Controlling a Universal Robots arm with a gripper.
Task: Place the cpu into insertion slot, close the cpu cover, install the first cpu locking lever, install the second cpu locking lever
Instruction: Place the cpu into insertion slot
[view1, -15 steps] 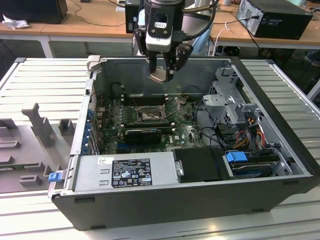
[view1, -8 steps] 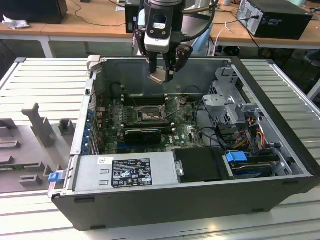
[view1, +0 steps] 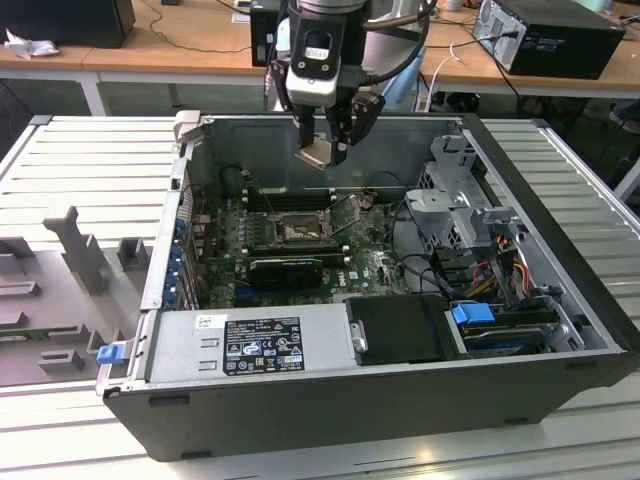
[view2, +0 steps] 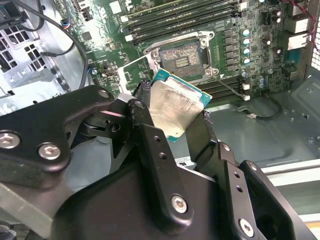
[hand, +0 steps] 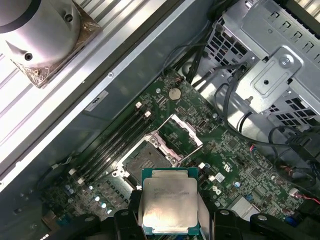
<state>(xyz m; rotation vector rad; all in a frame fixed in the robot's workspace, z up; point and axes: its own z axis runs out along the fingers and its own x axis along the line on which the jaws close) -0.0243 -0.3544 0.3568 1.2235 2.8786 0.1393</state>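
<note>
My gripper (view1: 324, 152) hangs above the open computer case, shut on the cpu (view1: 318, 154), a small square chip with a pale metal face. In the second wrist view the cpu (view2: 172, 107) (hand: 169, 200) sits tilted between the two black fingers (view2: 145, 107), held by its edges. The insertion slot (view1: 298, 231) (view2: 182, 54) (hand: 142, 159) lies open on the green motherboard below the chip, its dark centre bare. The cpu cover (view2: 136, 70) (hand: 181, 136) stands flipped up beside the slot. A thin locking lever (view2: 227, 84) sticks out from the socket's side.
Long black RAM slots (view1: 285, 197) run beside the socket. A metal drive cage (view1: 460, 200) with cables fills the case at the exterior view's right. The power supply (view1: 250, 345) sits at the front. A grey fixture (view1: 70, 260) lies outside the case on the left.
</note>
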